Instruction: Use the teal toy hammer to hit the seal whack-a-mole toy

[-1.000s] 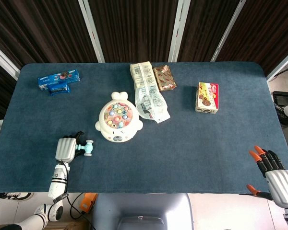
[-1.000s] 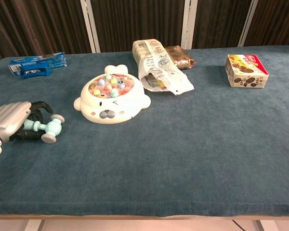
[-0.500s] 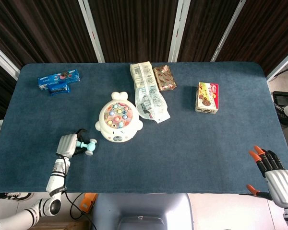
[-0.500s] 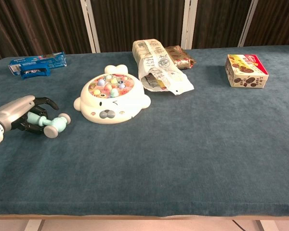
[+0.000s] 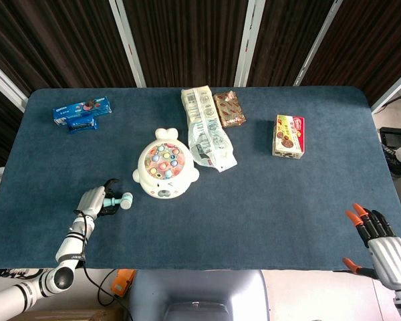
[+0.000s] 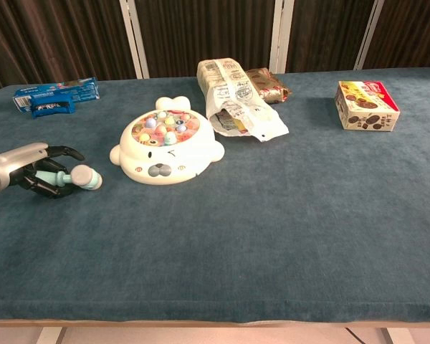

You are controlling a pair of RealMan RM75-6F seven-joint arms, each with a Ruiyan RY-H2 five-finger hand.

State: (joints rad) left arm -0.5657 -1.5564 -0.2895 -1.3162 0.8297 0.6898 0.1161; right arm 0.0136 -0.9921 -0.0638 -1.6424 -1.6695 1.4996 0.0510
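left robot hand (image 6: 25, 166) rotated, teal toy hammer (image 6: 77, 178) turned with it

Bare blue table (image 5: 254, 221) cloth is seen across the near half, from the left hand (image 5: 92, 200) with the teal toy hammer (image 5: 119, 200) over to the right hand (image 5: 381, 244) at the near right corner. A narrow open strip separates hammer head and seal toy (image 5: 164, 164). Behind the seal, passage is crowded by the white bag (image 5: 207, 127), touching the brown packet (image 5: 228, 109). The biscuit box (image 5: 288, 136) and blue packets (image 5: 82, 112) are set well apart.
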